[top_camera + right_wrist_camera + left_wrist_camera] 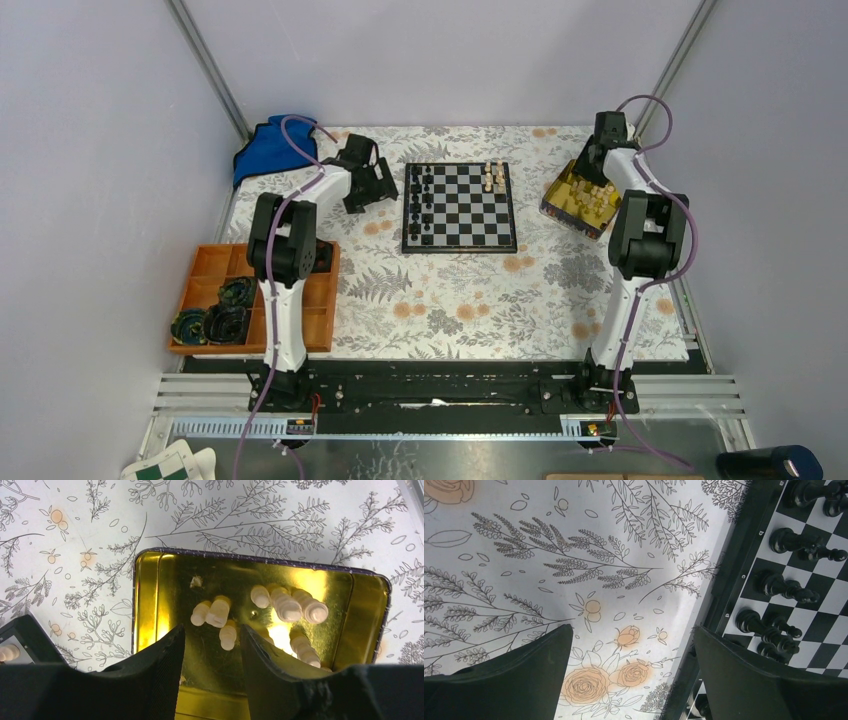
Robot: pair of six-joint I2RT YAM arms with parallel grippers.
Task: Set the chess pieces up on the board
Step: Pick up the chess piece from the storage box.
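The board (460, 207) lies at the middle back of the floral cloth. Black chess pieces (421, 205) stand in its two left columns, and several pale ones (494, 177) stand at its far right corner. My left gripper (383, 188) is open and empty just left of the board. In the left wrist view it (634, 647) hovers over bare cloth, with the board's border (724, 587) and black pieces (784, 587) to its right. My right gripper (592, 165) is open and empty over the gold tin (165, 580). Several pale pieces (287, 605) lie there, one (228, 636) just beyond its fingertips (172, 645).
An orange wooden tray (215, 262) holding dark green things (225, 320) sits at the near left. A blue cloth (265, 150) lies at the back left corner. A green-and-white checkered folded thing (170, 465) lies below the arm rail. The board's corner (22, 632) shows beside the tin.
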